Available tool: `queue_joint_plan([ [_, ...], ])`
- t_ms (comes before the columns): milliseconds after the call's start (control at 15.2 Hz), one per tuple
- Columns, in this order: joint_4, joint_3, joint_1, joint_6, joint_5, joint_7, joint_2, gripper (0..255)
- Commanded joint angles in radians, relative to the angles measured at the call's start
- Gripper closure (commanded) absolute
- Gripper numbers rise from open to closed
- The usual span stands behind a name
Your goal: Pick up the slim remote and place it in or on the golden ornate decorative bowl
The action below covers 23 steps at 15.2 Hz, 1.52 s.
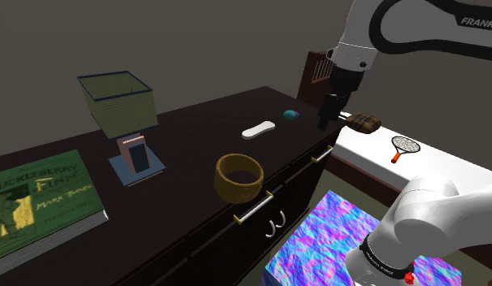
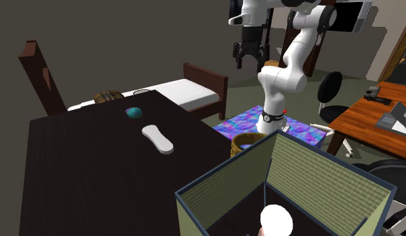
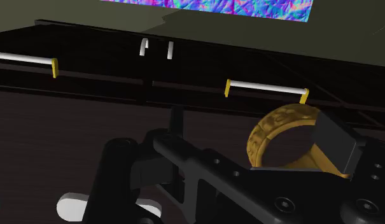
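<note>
The slim white remote lies flat on the dark dresser top, also seen from across and in the wrist view behind the black hand. The golden ornate bowl stands near the dresser's front edge, empty, with part of its rim in the wrist view. In the second exterior view the bowl is half hidden by the lamp shade. My gripper hangs open in the air over the dresser's end, to the shoulder view's right of the remote and well above it. It holds nothing.
A small teal ball sits just beyond the remote. A lamp with a square shade and a green book occupy the shoulder view's left. Beyond the dresser's end is a bed with a racket and a brown plaid object.
</note>
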Motion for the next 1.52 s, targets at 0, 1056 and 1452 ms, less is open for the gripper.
queue_joint_plan([
  [0,0.000,0.000,0.000,0.000,0.000,0.000,0.000,0],
  [1056,0.083,-0.355,0.112,0.361,-0.160,-0.805,0.424,0],
  [1452,0.221,-0.441,0.159,0.465,-0.091,-1.117,0.667,0],
])
